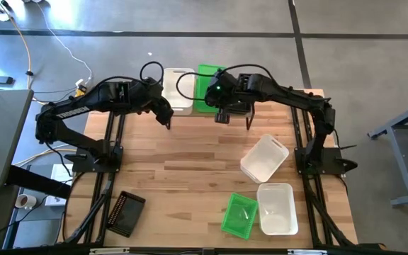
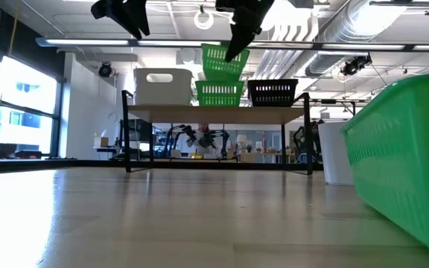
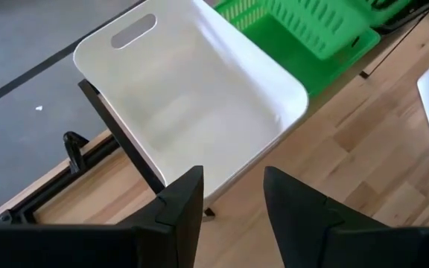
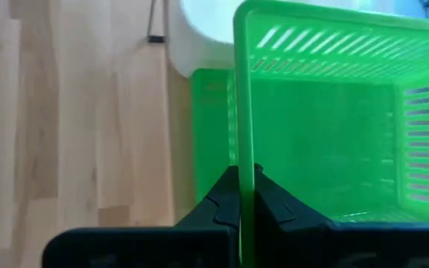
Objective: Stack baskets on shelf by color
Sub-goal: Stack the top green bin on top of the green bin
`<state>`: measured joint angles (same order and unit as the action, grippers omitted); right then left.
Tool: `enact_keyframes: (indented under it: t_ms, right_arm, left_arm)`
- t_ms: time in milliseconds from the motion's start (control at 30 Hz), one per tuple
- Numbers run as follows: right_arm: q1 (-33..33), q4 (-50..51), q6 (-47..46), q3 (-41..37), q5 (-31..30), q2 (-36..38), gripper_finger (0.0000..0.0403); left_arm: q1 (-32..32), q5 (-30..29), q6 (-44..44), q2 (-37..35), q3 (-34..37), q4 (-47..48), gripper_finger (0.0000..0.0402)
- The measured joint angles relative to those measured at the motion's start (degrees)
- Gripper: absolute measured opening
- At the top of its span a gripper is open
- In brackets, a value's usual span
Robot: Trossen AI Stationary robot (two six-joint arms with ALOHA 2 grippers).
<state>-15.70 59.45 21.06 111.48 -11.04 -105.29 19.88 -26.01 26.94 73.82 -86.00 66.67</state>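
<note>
Two arms are working at the far edge of the worktop [image 1: 190, 152], over the shelf [image 2: 218, 113]; no readable writing is showing on anything. The left gripper [image 1: 167, 115] is hovering just in front of the shelf's left end, fingers [image 3: 181, 205] standing apart on nothing, facing a white basket [image 1: 178, 88] sitting on that end. The right gripper [image 1: 222, 95] is holding a green basket [image 2: 223, 59] tilted in the air above another green one [image 2: 220, 92] on the shelf's middle, fingers pinched together on its rim. A black basket [image 2: 272, 91] is sitting on the shelf's right end. Along the near edge, from the left, a black basket [image 1: 125, 212] is lying near the corner, then a green one [image 1: 239, 214] touching a white one [image 1: 276, 207], with a tilted white basket [image 1: 265, 159] behind them. The worktop's centre is lying bare between the arms.
</note>
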Motion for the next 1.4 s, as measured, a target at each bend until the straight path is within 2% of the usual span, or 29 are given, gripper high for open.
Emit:
enact_keyframes:
  t_ms: [467, 1067, 1167, 1267, 1400]
  right_arm:
    - [0.71, 1.53, 0.46, 0.04, 0.6, -3.45, 0.0]
    - [0.03, 1.55, -0.02, 0.04, -2.37, -4.0, 0.0001]
    - [-0.51, 1.55, -0.92, 0.04, -2.36, -4.0, 0.0014]
    - [-0.95, 1.54, -1.56, 0.04, -2.43, -4.0, 0.0045]
    - [-0.93, 0.77, -1.52, 0.04, -5.25, -4.0, 0.0081]
  left_arm:
    - [-0.02, 0.07, -0.1, 0.0, 0.0, 0.02, 0.0131]
    - [-0.02, 0.19, -0.11, 0.0, 0.0, 0.02, 0.0131]
    - [-0.02, 0.23, -0.11, 0.0, 0.0, 0.02, 0.0131]
    - [-0.02, 0.23, -0.11, 0.0, 0.0, 0.02, 0.0131]
    - [-0.02, 0.23, -0.12, 0.0, 0.0, 0.02, 0.0131]
